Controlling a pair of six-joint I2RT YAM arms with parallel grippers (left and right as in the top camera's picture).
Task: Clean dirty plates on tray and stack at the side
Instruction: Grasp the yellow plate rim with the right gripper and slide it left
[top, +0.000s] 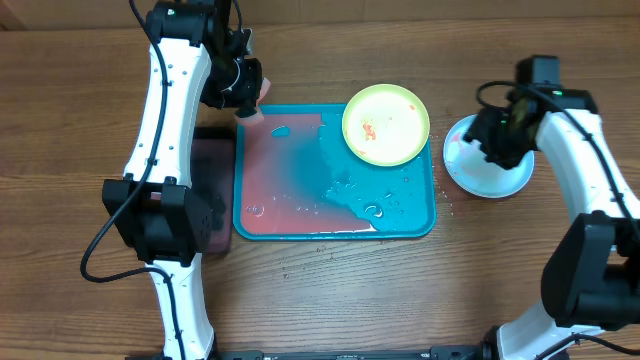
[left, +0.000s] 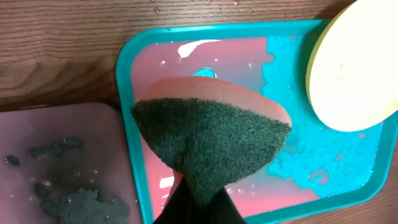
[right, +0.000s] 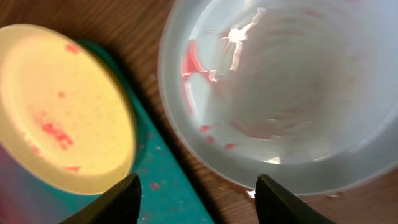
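Note:
The teal tray (top: 420, 215) lies mid-table with reddish water over its left half. A lime-green plate (top: 386, 124) with orange smears sits on its far right corner; it also shows in the right wrist view (right: 62, 106) and the left wrist view (left: 354, 68). A pale plate (top: 490, 172) with red smears rests on the wood right of the tray; it fills the right wrist view (right: 280, 87). My left gripper (top: 248, 112) is shut on a folded sponge (left: 211, 140), pink with a green scouring face, above the tray's far left corner. My right gripper (right: 196, 199) is open above the pale plate's left edge. I see only these two plates.
A dark tray (top: 212, 190) with grey residue lies left of the teal tray, partly under my left arm; it also shows in the left wrist view (left: 62, 162). Water drops dot the wood (top: 310, 265) in front of the teal tray.

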